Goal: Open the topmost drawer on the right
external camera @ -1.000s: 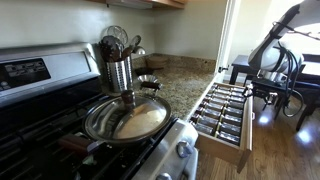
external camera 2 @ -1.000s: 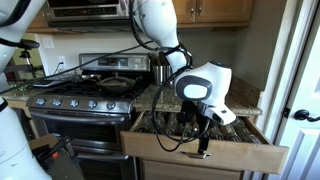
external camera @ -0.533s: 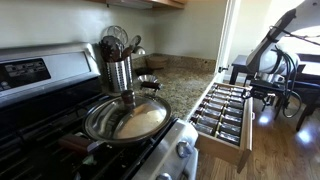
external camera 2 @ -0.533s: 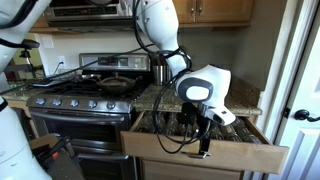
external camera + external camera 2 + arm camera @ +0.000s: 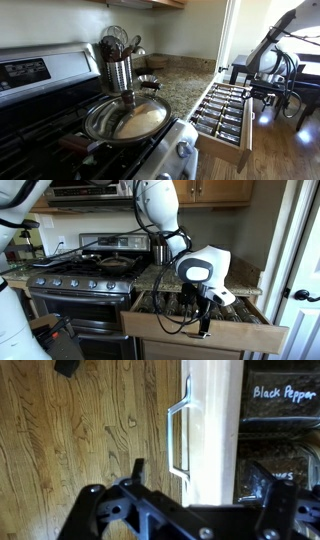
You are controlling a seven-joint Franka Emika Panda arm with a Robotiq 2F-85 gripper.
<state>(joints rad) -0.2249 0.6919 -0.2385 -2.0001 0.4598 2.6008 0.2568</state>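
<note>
Reaches down from the upper middle of the frame in an exterior view as a white arm (image 5: 155, 205), bends at a bulky white wrist (image 5: 203, 265) near centre, and points the dark end effector (image 5: 207, 318) downward, fingers (image 5: 137, 466) spread apart along the wrist view's bottom edge.

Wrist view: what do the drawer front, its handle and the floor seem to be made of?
The front of the topmost drawer looks like light wood: smooth, tan, slight sheen. Its handle seems metal, a thin pale bar, though paint is possible. The floor looks like varnished wood planks, with grain and seams showing.
</note>
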